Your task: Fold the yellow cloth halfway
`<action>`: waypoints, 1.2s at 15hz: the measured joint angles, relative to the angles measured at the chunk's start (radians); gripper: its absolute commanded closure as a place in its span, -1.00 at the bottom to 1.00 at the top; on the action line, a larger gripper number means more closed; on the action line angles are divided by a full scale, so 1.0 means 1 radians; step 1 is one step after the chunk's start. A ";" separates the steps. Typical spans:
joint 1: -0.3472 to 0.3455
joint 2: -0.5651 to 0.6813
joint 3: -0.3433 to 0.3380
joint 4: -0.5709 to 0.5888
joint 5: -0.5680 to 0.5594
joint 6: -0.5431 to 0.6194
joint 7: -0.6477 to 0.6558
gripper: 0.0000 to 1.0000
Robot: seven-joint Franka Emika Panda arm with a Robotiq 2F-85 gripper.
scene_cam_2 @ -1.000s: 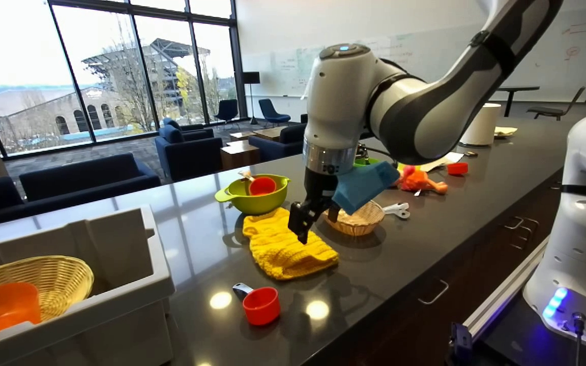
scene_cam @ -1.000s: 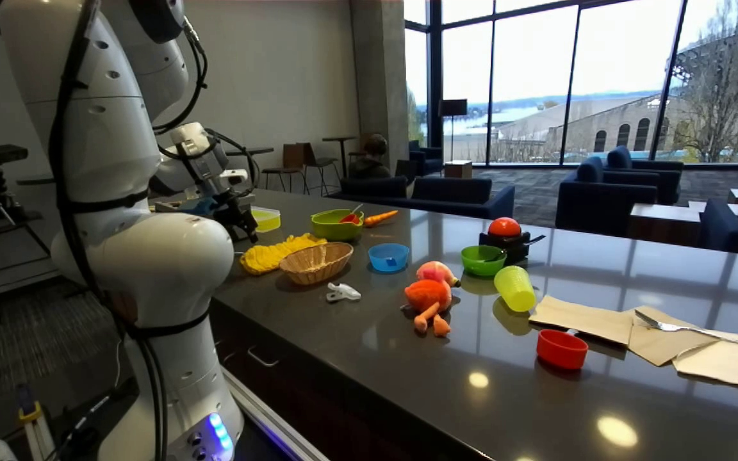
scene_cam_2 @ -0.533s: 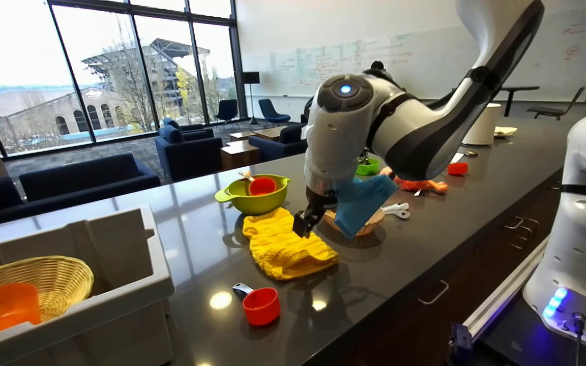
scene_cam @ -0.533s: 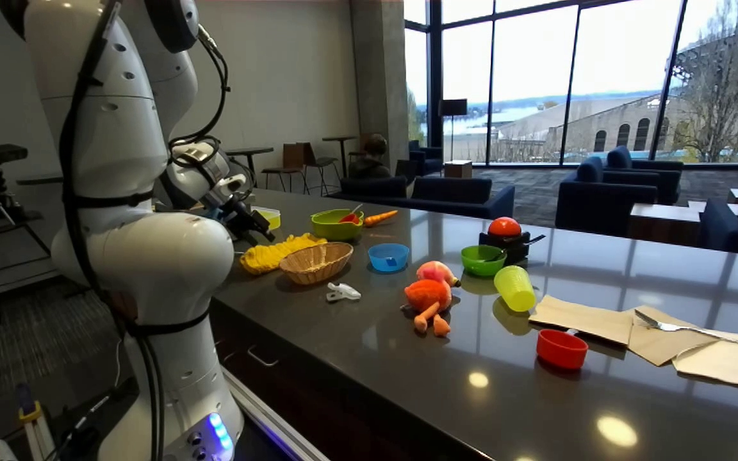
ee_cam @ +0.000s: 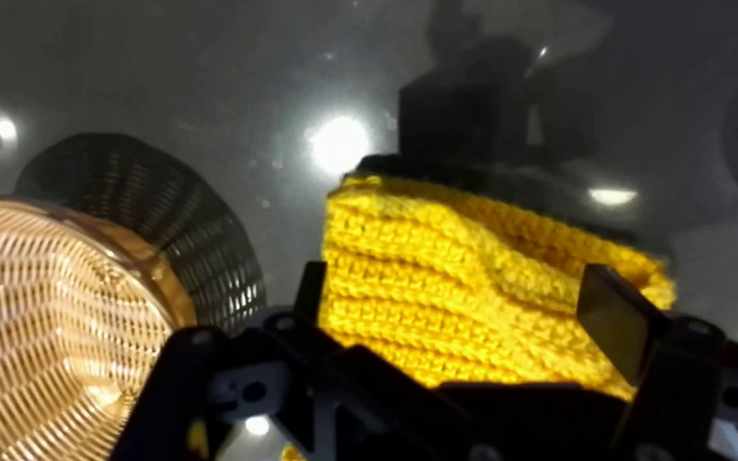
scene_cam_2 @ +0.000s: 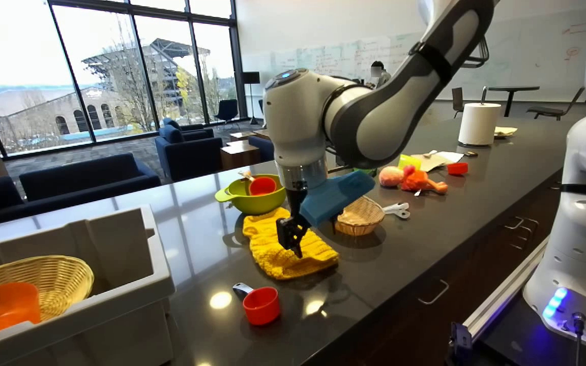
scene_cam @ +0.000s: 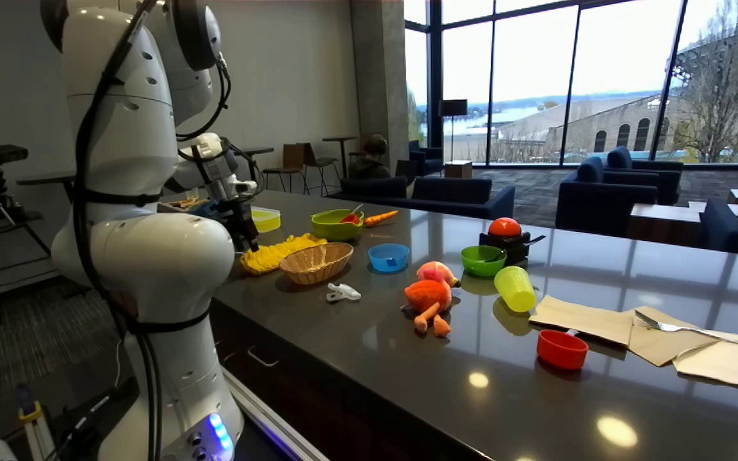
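Your black 2-finger gripper (ee_cam: pixel 457 282) is spread wide, holding nothing; rumpled bright-yellow knit cloth (ee_cam: pixel 401 275) lies below, btwn fingers in wrist view; can't tell if tips touch. Ahead of tips, past cloth's edge, you've bare glossy dark counter (ee_cam: pixel 234 77). L of fingers, same view: rounded tan wicker basket (ee_cam: pixel 49 320), gap btwn it & cloth.

Daylight is let in by windows (scene_cam: pixel 612 83) well apart from the yellow cloth (scene_cam_2: pixel 270 248); sky (scene_cam: pixel 529 51) is nearly clipped to white in both exterior views. Round glare (scene_cam_2: pixel 315 306) is mirrored on the countertop (scene_cam_2: pixel 384 259) near the cloth. In the wrist view, the gripper (ee_cam: pixel 459 301) is rendered near-black and soft; a dark patch (ee_cam: pixel 455 118) is seen against one cloth edge.
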 measured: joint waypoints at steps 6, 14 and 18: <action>0.017 0.024 -0.034 0.039 0.071 -0.013 -0.029 -1.00; 0.021 0.077 -0.074 0.004 0.129 -0.017 -0.036 -1.00; 0.023 0.072 -0.077 0.005 0.173 -0.015 -0.058 -1.00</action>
